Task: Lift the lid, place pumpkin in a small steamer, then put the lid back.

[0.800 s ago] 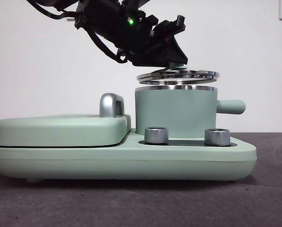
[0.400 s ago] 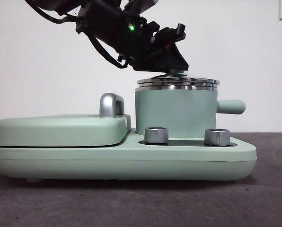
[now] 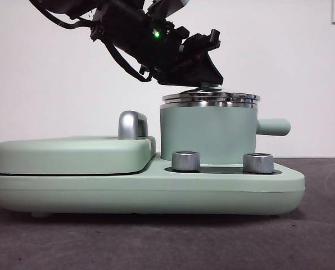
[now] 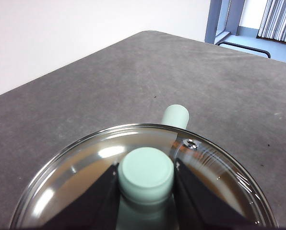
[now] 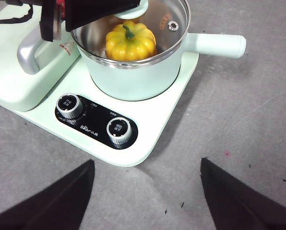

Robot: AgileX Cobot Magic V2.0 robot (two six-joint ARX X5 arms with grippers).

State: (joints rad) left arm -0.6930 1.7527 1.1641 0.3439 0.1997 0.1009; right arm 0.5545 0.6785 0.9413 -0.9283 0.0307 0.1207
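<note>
The lid (image 3: 211, 97) lies flat on the steel rim of the small steamer (image 3: 207, 135), whose stubby handle (image 3: 274, 127) points right. My left gripper (image 3: 208, 84) comes down from the upper left and is shut on the lid's mint-green knob (image 4: 146, 173), one jaw on each side. The pumpkin (image 5: 130, 42) sits inside the steamer (image 5: 133, 76), upright, and shows through the glass lid (image 5: 172, 19) in the right wrist view. My right gripper (image 5: 147, 162) is open and empty, above the table in front of the appliance.
The steamer stands on a wide mint-green appliance base (image 3: 145, 188) with two silver knobs (image 3: 185, 161) (image 3: 258, 163). A flat griddle cover (image 3: 72, 154) with a steel handle (image 3: 131, 125) fills its left half. Dark grey table lies all around.
The lid hung tilted just above the steamer one second ago; my left gripper has lowered it onto the rim. Over the last half second almost nothing has moved.
</note>
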